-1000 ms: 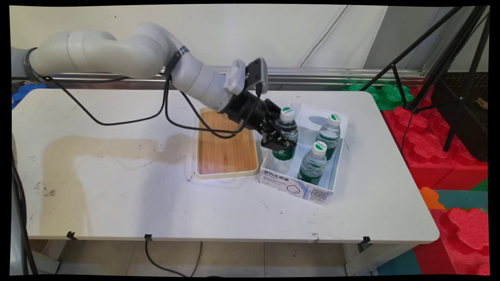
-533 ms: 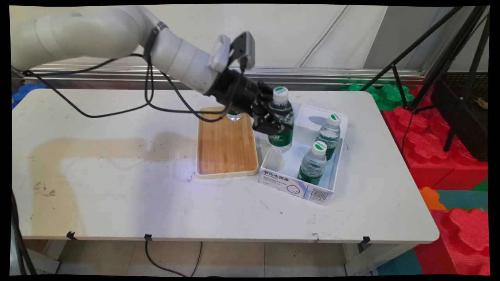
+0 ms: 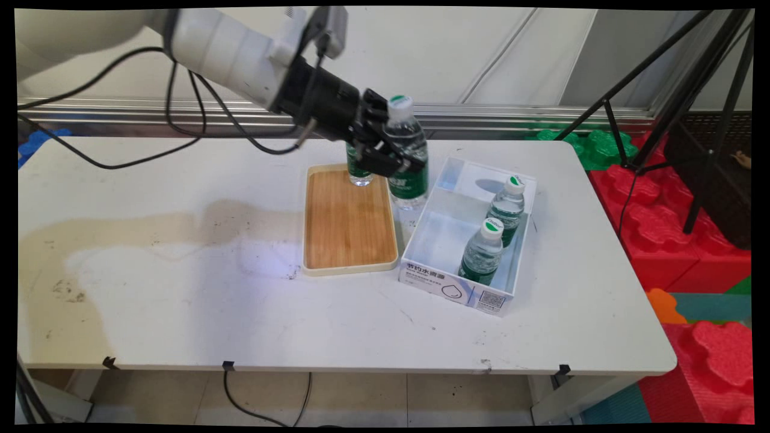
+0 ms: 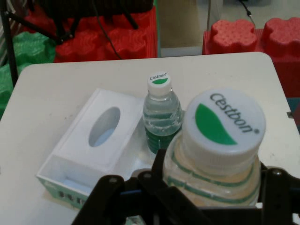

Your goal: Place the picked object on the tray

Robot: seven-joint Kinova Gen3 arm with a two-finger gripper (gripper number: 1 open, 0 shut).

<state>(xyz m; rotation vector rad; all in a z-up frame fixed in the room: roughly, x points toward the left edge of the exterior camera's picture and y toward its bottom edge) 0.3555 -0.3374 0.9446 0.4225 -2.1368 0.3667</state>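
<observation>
My gripper (image 3: 391, 157) is shut on a clear water bottle (image 3: 407, 151) with a green label and a white cap, held upright in the air above the gap between the wooden tray (image 3: 349, 231) and the white box (image 3: 460, 294). In the hand view the held bottle (image 4: 220, 145) fills the lower right between the black fingers (image 4: 112, 197). Another bottle (image 3: 359, 169) stands on the tray's far end, partly hidden by the gripper. Two more bottles stand in the box: one at the back (image 3: 507, 206), one nearer (image 3: 482, 251).
Black cables hang from the arm over the table's far left. A black tripod (image 3: 674, 90) and red foam blocks (image 3: 662, 210) stand past the table's right edge. The hand view shows the box's oval-holed lid (image 4: 96, 136) with a bottle (image 4: 161, 115) beside it.
The gripper has lifted the bottle up out of the box and carried it back and left, toward the tray's far end. The bottle standing on the tray has become visible.
</observation>
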